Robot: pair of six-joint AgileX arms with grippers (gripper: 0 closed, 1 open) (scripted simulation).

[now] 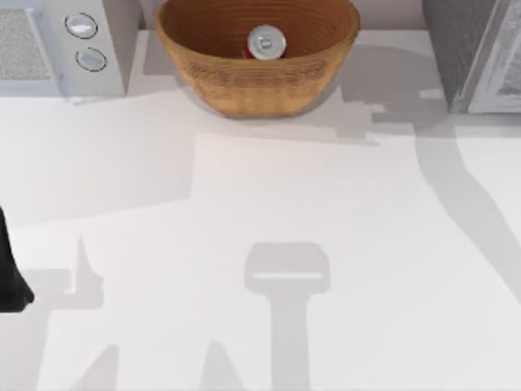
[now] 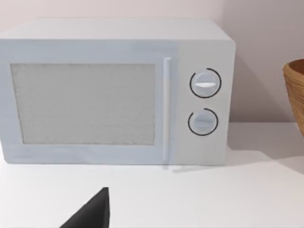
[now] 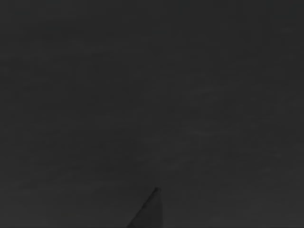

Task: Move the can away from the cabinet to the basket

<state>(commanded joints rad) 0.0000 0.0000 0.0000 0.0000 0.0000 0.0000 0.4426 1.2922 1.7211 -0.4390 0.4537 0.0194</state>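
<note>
One can (image 1: 265, 43) sits upright inside the basket (image 1: 257, 91), silver top facing up, a sliver of red side showing, resting low in the bowl near its middle and well below the rim. You find the basket at the table's far edge, between the light grey appliance with two knobs (image 1: 85, 41) on its left and the cabinet (image 1: 475, 50) on its right; the can is well apart from the cabinet now. Judging by that, you are at the tail of the job: the placing looks done, and what remains is the retreat. Your left arm (image 1: 11, 273) shows as a dark shape far left of the basket, near the table's left edge, well clear of everything; its wrist camera faces the appliance, with the basket's rim at one side and a dark fingertip (image 2: 92, 211) in the corner. You cannot tell how far that gripper's fingers are parted, though nothing shows in its grasp. The right wrist view is dark, so its gripper's state cannot be told either. Next move, as a judgement: nothing more to carry; you need only keep both arms off the basket so the can isn't knocked.
</note>
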